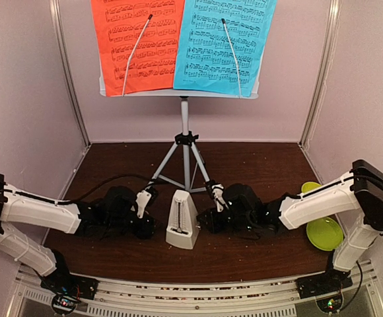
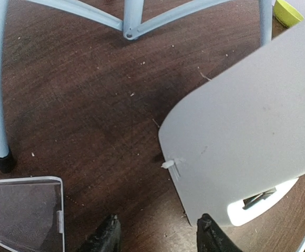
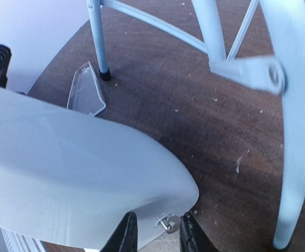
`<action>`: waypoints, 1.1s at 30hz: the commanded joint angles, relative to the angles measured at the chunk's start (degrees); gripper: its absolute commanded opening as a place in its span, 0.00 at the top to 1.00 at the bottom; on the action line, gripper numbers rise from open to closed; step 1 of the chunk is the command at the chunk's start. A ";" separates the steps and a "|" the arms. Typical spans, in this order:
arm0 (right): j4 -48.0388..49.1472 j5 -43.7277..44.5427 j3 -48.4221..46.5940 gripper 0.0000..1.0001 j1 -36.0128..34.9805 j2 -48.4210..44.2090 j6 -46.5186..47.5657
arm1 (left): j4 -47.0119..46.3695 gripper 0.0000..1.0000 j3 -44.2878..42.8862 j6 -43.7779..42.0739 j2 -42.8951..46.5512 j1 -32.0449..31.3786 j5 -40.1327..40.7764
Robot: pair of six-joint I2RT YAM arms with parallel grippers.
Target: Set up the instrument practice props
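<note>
The music stand desk (image 1: pixel 178 93) stands on its silver tripod (image 1: pixel 185 152) at the back, with a red page (image 1: pixel 139 39) and a blue page (image 1: pixel 224 39) on it. The pale-grey pyramid metronome (image 1: pixel 181 228) stands upright in front of the tripod. My left gripper (image 1: pixel 148 228) is open just left of it; in the left wrist view the metronome (image 2: pixel 247 131) lies by the right fingertip (image 2: pixel 211 237). My right gripper (image 1: pixel 205 221) is partly closed at the metronome's right side (image 3: pixel 79 173), jaws either side of its small metal winding key (image 3: pixel 167 223).
A clear plastic metronome cover (image 2: pixel 23 215) lies on the brown table near a tripod foot (image 2: pixel 4 163); it also shows in the right wrist view (image 3: pixel 87 92). A lime-green plate (image 1: pixel 323 232) and bowl (image 1: pixel 313 188) sit at the right. Pale walls enclose three sides.
</note>
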State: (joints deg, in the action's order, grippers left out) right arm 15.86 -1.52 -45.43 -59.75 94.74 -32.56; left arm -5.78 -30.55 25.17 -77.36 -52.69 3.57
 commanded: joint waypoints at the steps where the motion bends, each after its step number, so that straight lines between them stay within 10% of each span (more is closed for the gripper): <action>1: -0.46 -1.54 -4.07 0.71 1.30 1.72 2.93 | -5.56 0.49 -0.69 1.01 -3.39 -1.15 -1.08; 10: -1.73 -0.72 0.78 0.63 2.71 -5.10 3.49 | -10.92 0.52 -4.13 3.37 -10.18 -3.48 -2.57; 25: -3.50 -0.96 8.32 0.17 0.96 -21.34 6.00 | -12.12 0.50 -3.96 5.75 -10.41 -5.23 -0.36; 33: -1.25 -2.09 2.24 0.15 -1.11 -14.68 7.02 | -10.41 0.49 -4.48 5.20 -10.12 -5.23 0.24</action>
State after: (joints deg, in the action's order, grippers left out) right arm 12.16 -2.70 -39.48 -60.53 76.40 -26.70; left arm -14.06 -34.30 30.20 -89.01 -57.60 2.96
